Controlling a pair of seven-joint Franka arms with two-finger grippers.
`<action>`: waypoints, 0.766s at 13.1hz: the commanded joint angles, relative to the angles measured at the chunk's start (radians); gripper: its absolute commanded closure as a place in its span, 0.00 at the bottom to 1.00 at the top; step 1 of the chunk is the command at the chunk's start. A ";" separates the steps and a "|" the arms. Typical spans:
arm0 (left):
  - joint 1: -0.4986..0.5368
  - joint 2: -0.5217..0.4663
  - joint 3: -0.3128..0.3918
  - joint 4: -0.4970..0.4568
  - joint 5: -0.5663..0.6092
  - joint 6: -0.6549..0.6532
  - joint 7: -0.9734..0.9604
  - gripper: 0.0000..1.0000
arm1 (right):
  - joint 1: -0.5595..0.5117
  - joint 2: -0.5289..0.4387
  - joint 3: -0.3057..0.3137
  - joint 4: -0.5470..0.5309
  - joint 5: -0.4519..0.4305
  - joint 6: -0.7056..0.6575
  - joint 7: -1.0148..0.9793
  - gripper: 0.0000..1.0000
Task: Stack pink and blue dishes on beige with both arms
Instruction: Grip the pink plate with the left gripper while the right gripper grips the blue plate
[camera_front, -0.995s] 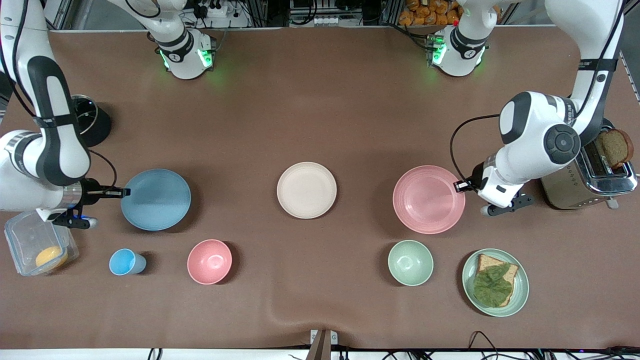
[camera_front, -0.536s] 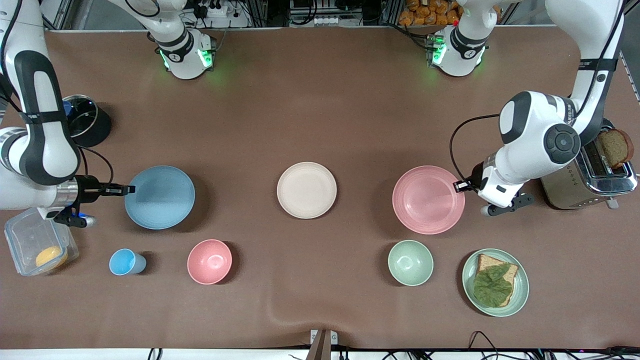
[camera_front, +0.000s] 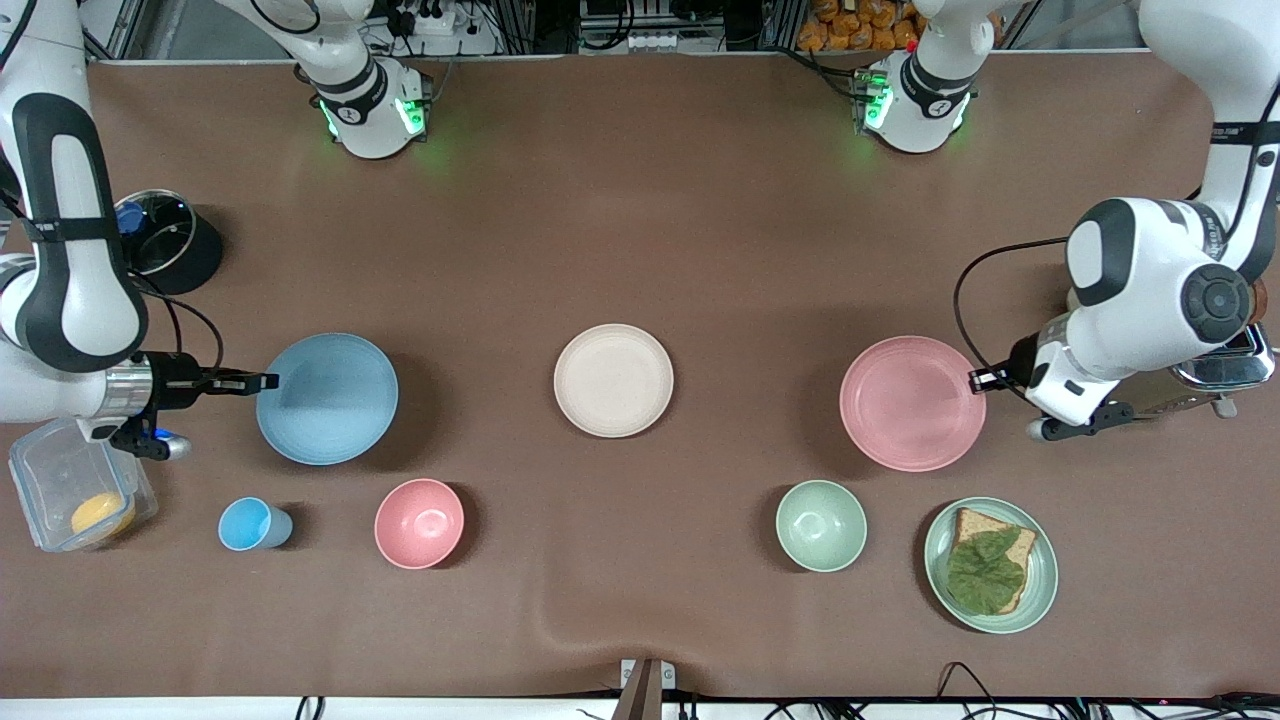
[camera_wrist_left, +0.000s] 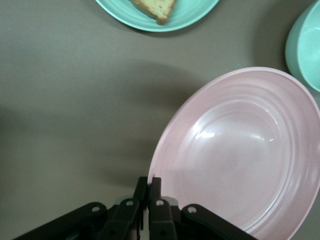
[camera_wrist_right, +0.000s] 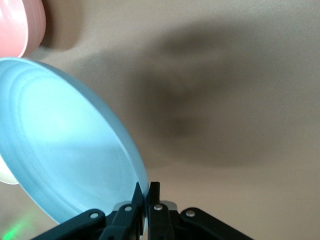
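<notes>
1. Right gripper (camera_front: 262, 380): clamped on the rim of the blue plate (camera_front: 328, 398), at the rim point facing the right arm's end of the tabletop. The right wrist view confirms the fingers pinched on that edge. The plate appears lifted clear of the tabletop, judging by the shadow under it; it hangs over the right arm's end, above the ground between the black pot (camera_front: 165, 240) and the pink bowl (camera_front: 419, 523).

2. Left gripper (camera_front: 982, 379): clamped on the rim of the pink plate (camera_front: 912, 403), at the rim point facing the left arm's end. The left wrist view shows the jaws pressed together on the edge. This plate also seems raised, over the left arm's end, above the ground between the toaster (camera_front: 1215, 368) and the green bowl (camera_front: 821, 525).

3. Beige plate (camera_front: 613, 380): flat on the middle of the tabletop, bare, well apart from both carried plates.

4. Governing relation: the beige plate lies straight inward from each gripper, along the tabletop's long axis, in line with both plates. The blue plate's inner rim looks slightly nearer to it than the pink plate's.

5. Risk, as judged: the pink plate is moving outward and the blue plate is nearly still; neither arm needs to yield to the other.
</notes>
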 joint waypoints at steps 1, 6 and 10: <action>0.049 -0.010 -0.009 0.021 0.020 -0.019 0.080 1.00 | -0.006 -0.019 0.005 -0.004 0.020 -0.016 0.014 1.00; 0.057 -0.056 -0.009 0.184 0.020 -0.263 0.084 1.00 | -0.005 -0.017 0.005 -0.004 0.020 -0.013 0.014 1.00; 0.037 -0.050 -0.016 0.271 0.020 -0.342 0.070 1.00 | -0.006 -0.017 0.005 -0.004 0.020 -0.013 0.014 1.00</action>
